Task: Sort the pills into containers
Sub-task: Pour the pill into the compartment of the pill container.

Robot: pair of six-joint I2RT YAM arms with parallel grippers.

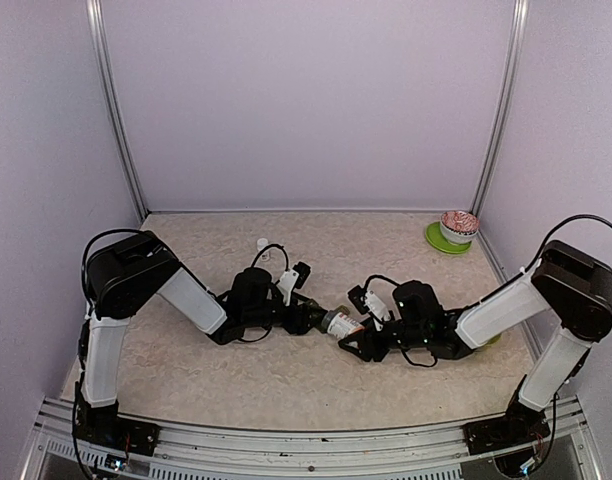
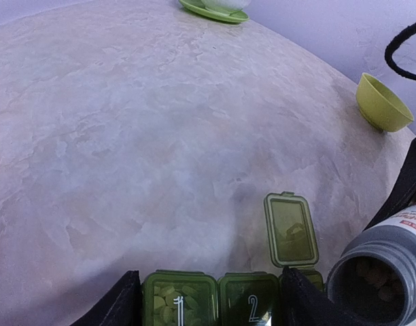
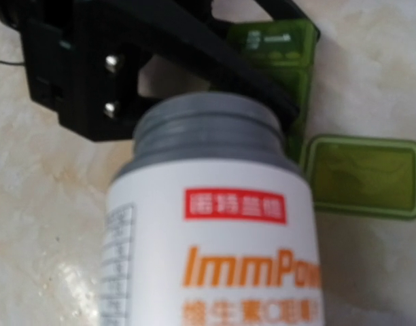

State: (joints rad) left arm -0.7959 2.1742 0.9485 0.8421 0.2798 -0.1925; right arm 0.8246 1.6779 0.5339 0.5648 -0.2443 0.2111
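A green pill organizer (image 2: pixel 218 299) sits between the fingers of my left gripper (image 2: pixel 211 302), which is partly open. Compartment 1 (image 2: pixel 177 299) holds pale pills under a closed lid. Compartment 2 is also closed, and the lid (image 2: pixel 291 231) of the compartment beside it stands open. A white bottle (image 3: pixel 215 238) with a grey neck fills the right wrist view, held by my right gripper (image 1: pixel 358 332). Its open mouth (image 2: pixel 376 275), with brown pills inside, lies tilted right beside the open compartment (image 3: pixel 295 102). The right fingers are hidden in the wrist view.
A green bowl (image 2: pixel 381 103) lies on the table beyond the bottle. A green plate (image 1: pixel 436 240) carrying a patterned bowl (image 1: pixel 459 224) stands at the back right. A small white object (image 1: pixel 263 243) lies behind my left arm. Metal frame posts flank the table.
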